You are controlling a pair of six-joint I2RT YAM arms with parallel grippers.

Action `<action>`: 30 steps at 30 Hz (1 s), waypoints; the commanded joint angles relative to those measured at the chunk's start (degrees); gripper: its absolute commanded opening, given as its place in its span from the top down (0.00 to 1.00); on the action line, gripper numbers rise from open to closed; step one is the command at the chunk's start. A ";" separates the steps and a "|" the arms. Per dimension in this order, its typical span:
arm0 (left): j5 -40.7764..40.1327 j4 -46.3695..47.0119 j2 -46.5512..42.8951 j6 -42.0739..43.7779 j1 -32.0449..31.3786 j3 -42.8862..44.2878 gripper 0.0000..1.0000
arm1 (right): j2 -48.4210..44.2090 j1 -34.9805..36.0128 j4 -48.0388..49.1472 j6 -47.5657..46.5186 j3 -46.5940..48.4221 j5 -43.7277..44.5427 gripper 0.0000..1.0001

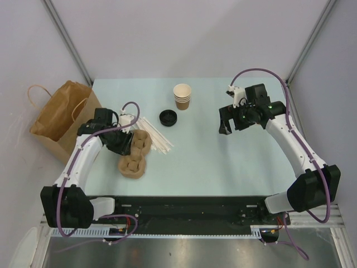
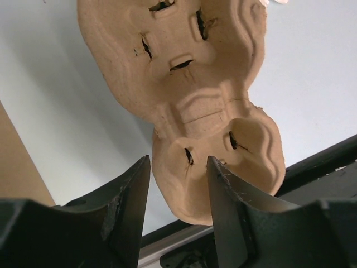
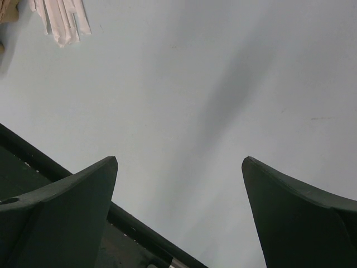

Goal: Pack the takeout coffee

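Pale table (image 1: 223, 162): no lidded coffee in view, only lidless cup stack (image 1: 182, 96) far-centre w/ black lids (image 1: 168, 117) beside. L gripper (image 2: 178, 159) half-closed astride pulp carrier (image 2: 189, 84) end, can't tell if pinching; best seat rim deep btw fingers, lift level. R gripper (image 3: 179, 161) wide open, empty.

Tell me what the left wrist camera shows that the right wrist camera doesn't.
Only the left wrist view shows the pulp carrier, with the left gripper jaws straddling its near end, and a strip of the bag at the left edge. Only the right wrist view shows more than the ends of the straws, in its top left corner, and the right gripper, jaws wide with nothing between them; a tan sliver beside the straws is too small to identify. Both show the table and the black rail along its near edge.
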 commanded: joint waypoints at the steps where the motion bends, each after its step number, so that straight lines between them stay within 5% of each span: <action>1: -0.57 2.77 1.15 2.69 0.75 -0.19 0.50 | -1.74 0.23 1.73 1.05 -0.06 -0.95 0.00; 15: -0.39 4.27 3.70 4.54 1.02 -2.12 0.62 | -0.68 0.14 2.26 1.23 -0.06 -1.39 0.00; 25: 0.66 3.30 3.08 4.72 1.02 -0.90 0.84 | -0.94 0.05 2.34 1.31 -0.15 -1.47 0.00; 30: 0.31 2.16 2.56 4.63 1.02 0.60 0.80 | -0.77 0.14 2.43 1.31 -0.15 -1.74 0.00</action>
